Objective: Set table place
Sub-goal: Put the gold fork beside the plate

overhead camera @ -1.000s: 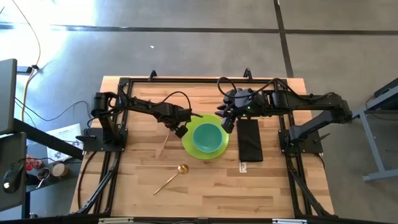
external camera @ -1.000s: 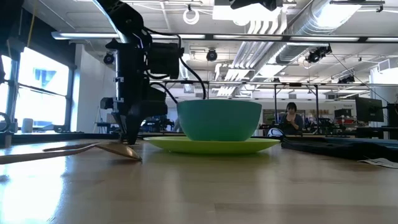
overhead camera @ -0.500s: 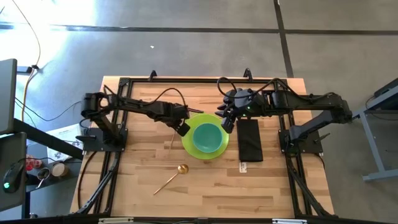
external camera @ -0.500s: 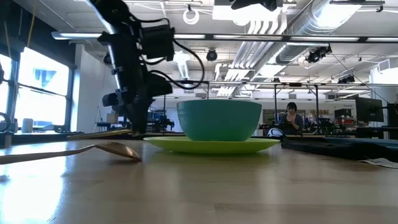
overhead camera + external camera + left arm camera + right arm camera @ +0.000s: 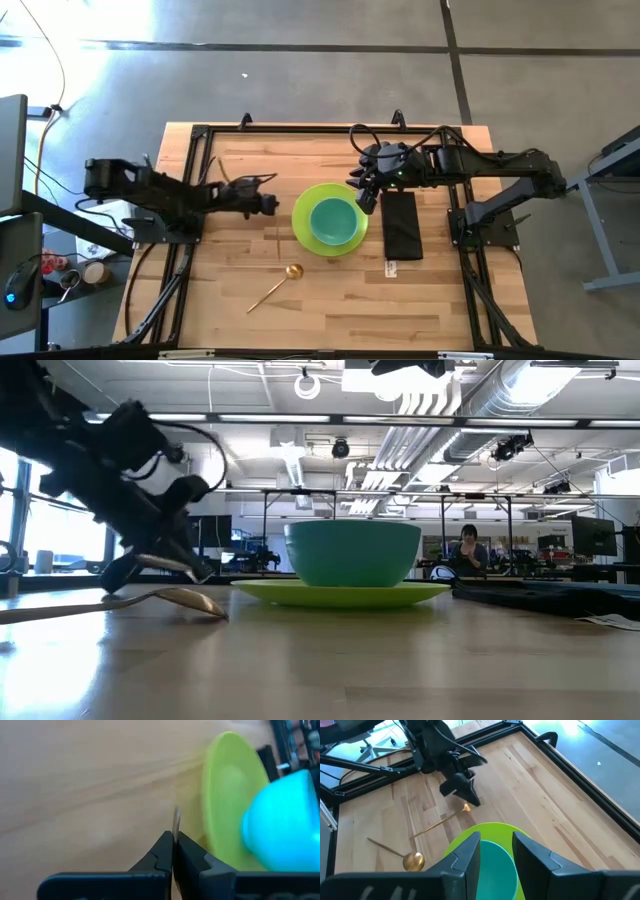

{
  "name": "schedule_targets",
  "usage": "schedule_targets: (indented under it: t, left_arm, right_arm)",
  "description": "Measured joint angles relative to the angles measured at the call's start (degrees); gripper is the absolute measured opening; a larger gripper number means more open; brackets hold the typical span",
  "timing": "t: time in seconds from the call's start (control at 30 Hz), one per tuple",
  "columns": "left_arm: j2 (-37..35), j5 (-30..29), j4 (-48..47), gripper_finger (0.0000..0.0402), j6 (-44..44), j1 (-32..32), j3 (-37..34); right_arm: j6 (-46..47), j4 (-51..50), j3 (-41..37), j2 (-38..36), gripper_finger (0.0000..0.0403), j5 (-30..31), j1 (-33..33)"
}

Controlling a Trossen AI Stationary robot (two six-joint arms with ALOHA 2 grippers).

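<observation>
A teal bowl [image 5: 332,220] stands on a lime-green plate [image 5: 305,232] in the middle of the wooden table [image 5: 420,300]. A dark folded napkin [image 5: 402,225] lies flat just right of the plate. A gold spoon [image 5: 285,275] lies on the table in front of the plate. My left gripper [image 5: 270,206] is left of the plate, shut on a thin gold utensil [image 5: 440,822]. My right gripper [image 5: 365,198] is open above the plate's far right rim, over the bowl [image 5: 495,865], and holds nothing. My left gripper pinches the thin utensil between its two fingers near one end [image 5: 466,808], and a short tip [image 5: 176,820] sticks out past the fingertips. The fingers slant down from the table's left side. The utensil slopes away below them, its other end [image 5: 416,835] at the table.
A black rail frame [image 5: 300,130] runs around the work area, with the arm bases at the left and right sides. A small white tag [image 5: 392,267] lies at the napkin's near end. Bare wood lies toward the table's near edge.
My left gripper has drawn back from the plate's left rim toward the table's left edge. It has tipped from pointing down to a low slant, and the arm has folded back over the left side. It stays shut on the utensil. The plate and the bowl have stayed put.
</observation>
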Motion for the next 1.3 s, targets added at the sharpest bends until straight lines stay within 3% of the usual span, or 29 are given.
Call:
schedule_targets:
  t: [0.2,0.5,0.73,0.87,1.03,1.3]
  left_arm:
    - [-0.1,-4.5,16.1,0.0000,-1.7,-0.1,-7.1]
    - [2.9,-9.0,11.4,0.0000,9.0,0.1,-4.6]
    - [10.8,-10.8,14.6,0.0000,11.0,-0.1,-2.5]
    - [12.1,-10.2,10.6,0.0004,12.7,-0.1,0.0]
    - [12.2,-9.7,2.8,0.0045,13.1,0.0,3.1]
    - [12.3,-8.8,3.9,0.0145,13.6,-0.1,3.2]
  right_arm:
    - [0.7,0.0,0.0,0.0,0.0106,0.0,-0.1]
    - [1.2,0.7,0.0,0.0,0.0106,0.0,-0.1]
    - [1.3,0.9,0.0,0.0,0.0106,1.0,-0.1]
    - [1.9,0.9,0.0,0.0,0.0106,1.0,-0.1]
    - [2.4,0.9,0.0,0.0,0.0106,1.0,-0.1]
    - [2.4,0.9,0.0,0.0,0.0106,1.0,-0.1]
